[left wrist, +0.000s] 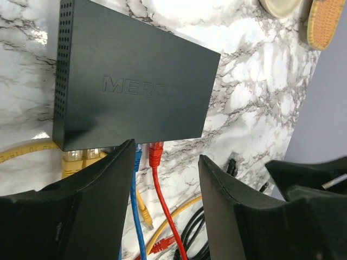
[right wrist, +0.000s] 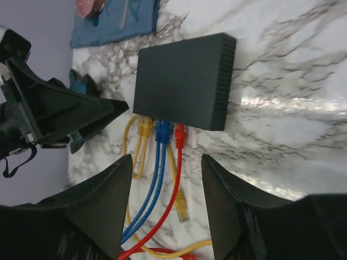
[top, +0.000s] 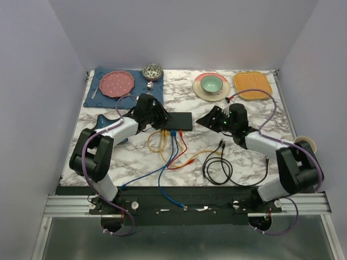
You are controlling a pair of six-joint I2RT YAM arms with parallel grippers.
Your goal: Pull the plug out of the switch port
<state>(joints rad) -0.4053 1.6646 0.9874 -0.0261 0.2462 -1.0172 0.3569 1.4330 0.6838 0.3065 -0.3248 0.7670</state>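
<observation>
The switch (top: 179,121) is seen lying flat on the marble table (top: 255,162), with its socket edge turned toward the arms. A row of plugs is seated in that edge: yellow plugs (right wrist: 145,127), blue plugs (right wrist: 161,131) and one red plug (right wrist: 179,135), packed tightly side by side. The left gripper (left wrist: 165,157) is held just at the switch's left end and the right gripper (right wrist: 165,162) near its right end. Both sets of jaws are partly open, and nothing is gripped between them. Which plug is meant is not told by the task, so a neighbour could easily be pinched along with it, given how tightly the plugs are set. If the switch is not braced, it is likely to be dragged across the table by the pull. A latch tab left unpressed could also keep the plug locked in. On the switch's lid, raised letters reading "MERCU" can be made out in the left wrist view; the rest is too faint to be read.
</observation>
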